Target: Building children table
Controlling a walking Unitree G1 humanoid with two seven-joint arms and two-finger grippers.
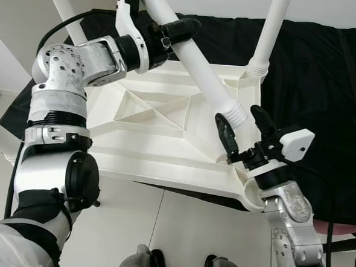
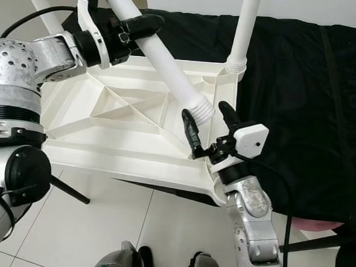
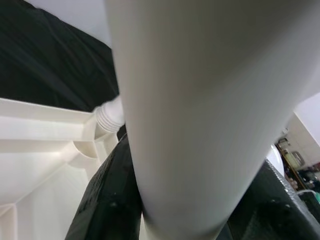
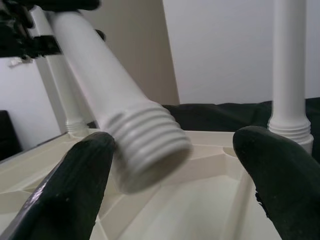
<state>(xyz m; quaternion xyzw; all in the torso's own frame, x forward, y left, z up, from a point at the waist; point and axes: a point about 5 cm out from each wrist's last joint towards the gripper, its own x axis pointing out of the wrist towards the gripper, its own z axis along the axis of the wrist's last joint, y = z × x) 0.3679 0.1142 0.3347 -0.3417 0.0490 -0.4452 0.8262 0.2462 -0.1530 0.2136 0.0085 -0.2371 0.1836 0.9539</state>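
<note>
The white children's table [image 1: 149, 116] lies upside down on a black cloth. One white leg [image 1: 268, 36] stands screwed into its far right corner, and another leg [image 1: 62, 2] rises at the far left. My left gripper [image 1: 181, 34] is shut on a third loose leg [image 1: 194, 68], held tilted over the underside. That leg's threaded end [image 1: 235, 113] hangs near the table's near right corner. My right gripper [image 1: 239, 117] is open there, its fingers [image 4: 75, 185] standing either side of the threaded end [image 4: 145, 145] without closing on it.
The black cloth [image 1: 314, 87] spreads to the right and behind the table. White tiled floor [image 1: 160, 229] and my feet [image 1: 140, 261] are below the near edge. A thin black stand leg [image 2: 72, 190] slants out under the table's near left side.
</note>
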